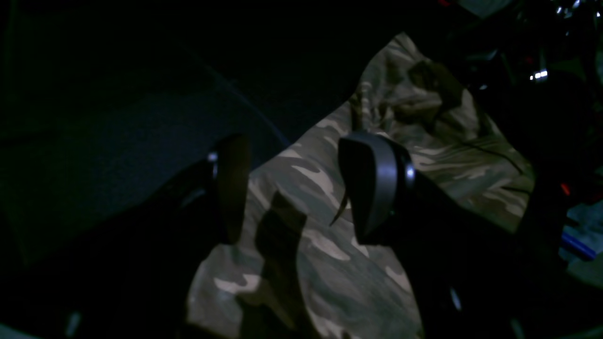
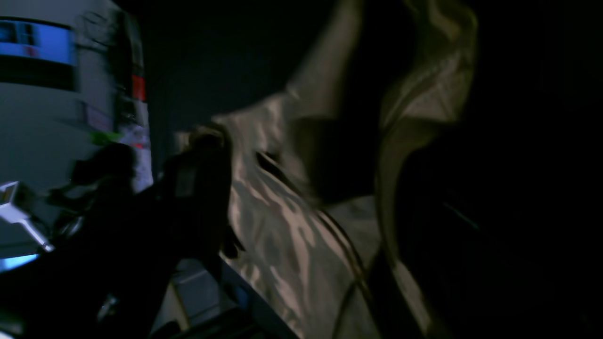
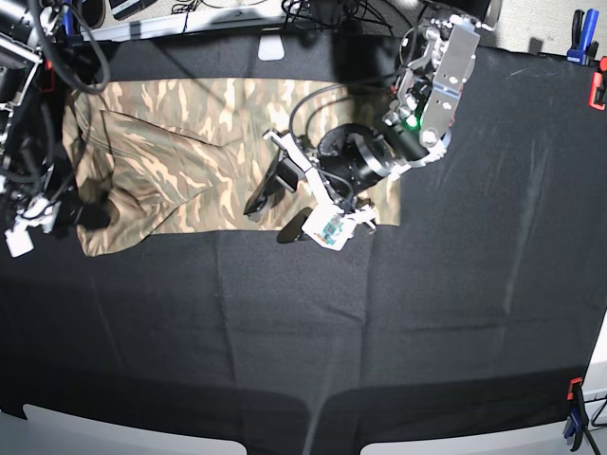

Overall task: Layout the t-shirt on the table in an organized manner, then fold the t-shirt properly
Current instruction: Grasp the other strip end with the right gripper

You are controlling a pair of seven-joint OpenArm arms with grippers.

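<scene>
Camouflage cloth in tan, olive and brown, the t-shirt (image 3: 209, 152) lies stretched sideways along the far part of the table (image 3: 417, 313), a long band with one straight near edge and a layer folded over itself toward the side where the right arm works. That fold makes a slanted ridge across the print, and the fabric bunches a little at the end. Over the other end hangs the left gripper (image 3: 280, 204), its two dark fingers (image 1: 372, 188) partly open with nothing between them; from its own camera the shirt (image 1: 330, 245) shows in the gap below, and I see a thin loose thread hanging by one fingertip. The right gripper (image 3: 90, 216) hovers at the shirt's opposite end, right at the crumpled corner; its wrist picture is dark and smeared, showing pale folds of the shirt (image 2: 292, 226) close against a black finger, and it is open above the cloth, not pinching it. Black matte fabric covers the table all around, held by a red clamp (image 3: 598, 88) and blue clamps (image 3: 575, 49) at the edge.
</scene>
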